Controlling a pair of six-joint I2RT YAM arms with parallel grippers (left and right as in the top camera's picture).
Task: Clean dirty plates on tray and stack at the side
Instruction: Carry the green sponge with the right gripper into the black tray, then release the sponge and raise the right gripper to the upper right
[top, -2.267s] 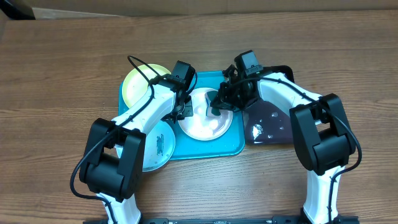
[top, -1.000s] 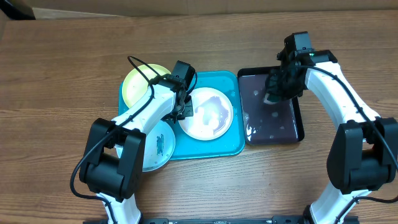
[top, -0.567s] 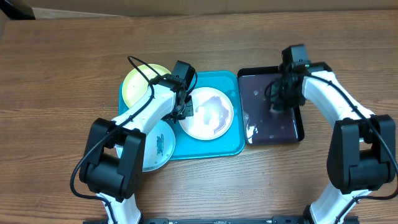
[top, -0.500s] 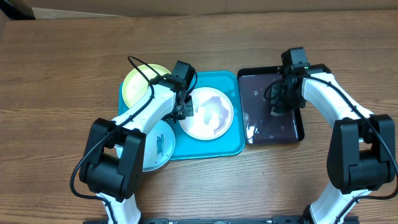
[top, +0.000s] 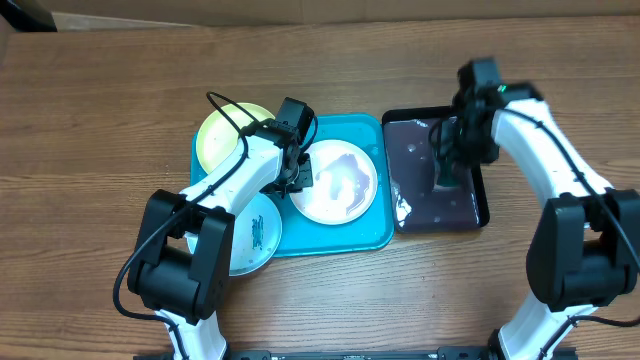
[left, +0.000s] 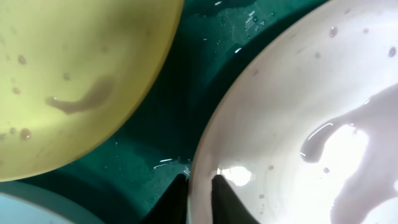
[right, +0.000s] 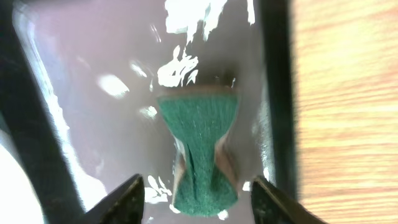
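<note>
Left gripper slightly open around white plate's 9 o'clock rim; plate lies in blue tray. Right gripper spread wide astride sponge, touching neither side; black tray rim close at 3 o'clock.

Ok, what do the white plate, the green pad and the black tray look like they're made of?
White plate: probably smooth glossy plastic; droplets bead and glare shines on it. Green pad: a matte, fibrous scouring sponge, narrow at its waist. Black tray: seems hard glossy plastic; its wet floor mirrors the lights.
</note>
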